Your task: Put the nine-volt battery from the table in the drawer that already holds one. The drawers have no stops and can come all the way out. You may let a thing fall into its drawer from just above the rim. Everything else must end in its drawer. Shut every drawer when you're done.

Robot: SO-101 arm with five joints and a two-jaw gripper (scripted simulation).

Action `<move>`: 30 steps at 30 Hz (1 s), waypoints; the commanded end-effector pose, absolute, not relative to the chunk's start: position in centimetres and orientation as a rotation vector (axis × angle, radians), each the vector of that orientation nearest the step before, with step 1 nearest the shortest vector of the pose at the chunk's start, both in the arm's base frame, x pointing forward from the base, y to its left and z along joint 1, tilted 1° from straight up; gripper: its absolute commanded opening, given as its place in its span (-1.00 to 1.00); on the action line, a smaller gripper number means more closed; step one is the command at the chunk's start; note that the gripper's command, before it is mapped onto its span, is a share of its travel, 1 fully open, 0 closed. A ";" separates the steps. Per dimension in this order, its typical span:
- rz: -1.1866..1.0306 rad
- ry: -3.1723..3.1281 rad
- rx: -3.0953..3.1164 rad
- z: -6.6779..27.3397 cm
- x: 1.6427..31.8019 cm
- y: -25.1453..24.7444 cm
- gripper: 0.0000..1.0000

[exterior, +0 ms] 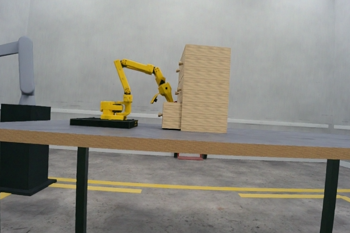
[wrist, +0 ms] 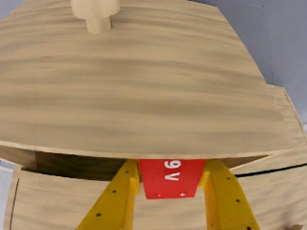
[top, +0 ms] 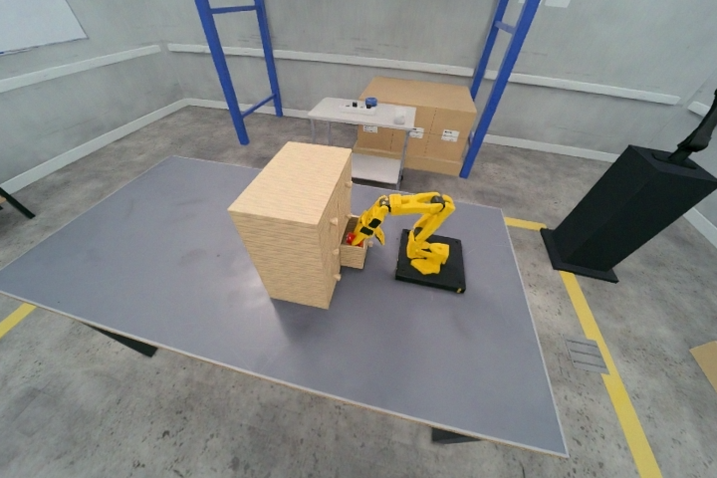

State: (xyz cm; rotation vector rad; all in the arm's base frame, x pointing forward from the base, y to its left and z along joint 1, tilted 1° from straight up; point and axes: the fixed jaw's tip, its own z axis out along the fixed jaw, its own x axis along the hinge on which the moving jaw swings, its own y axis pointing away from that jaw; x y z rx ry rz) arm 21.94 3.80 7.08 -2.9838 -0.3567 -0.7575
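Note:
The wooden cabinet (top: 286, 248) (exterior: 205, 88) stands upright on the table. One bottom drawer (top: 353, 259) (exterior: 171, 116) (wrist: 144, 96) is pulled partly out. My gripper (top: 353, 241) (wrist: 171, 172) is shut on the red nine-volt battery (top: 350, 239) (wrist: 173, 187), marked "9 V". It holds the battery in the drawer's opening, between the drawer front and the cabinet face. In the wrist view the front's rim hides part of the battery. Most of the drawer's inside is hidden, and no other battery shows.
Several round knobs stick out of the cabinet's front above and beside the open drawer. The open drawer's own knob (exterior: 160, 114) (wrist: 97, 10) points toward the arm's black base plate (top: 455, 273) (exterior: 98, 123).

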 end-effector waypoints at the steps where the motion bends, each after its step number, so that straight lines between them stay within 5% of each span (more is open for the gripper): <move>1: -0.779 -0.343 -2.975 7.2 21.9 3.8 -0.98; 30: -0.779 -0.343 -2.975 7.2 21.9 3.8 -0.51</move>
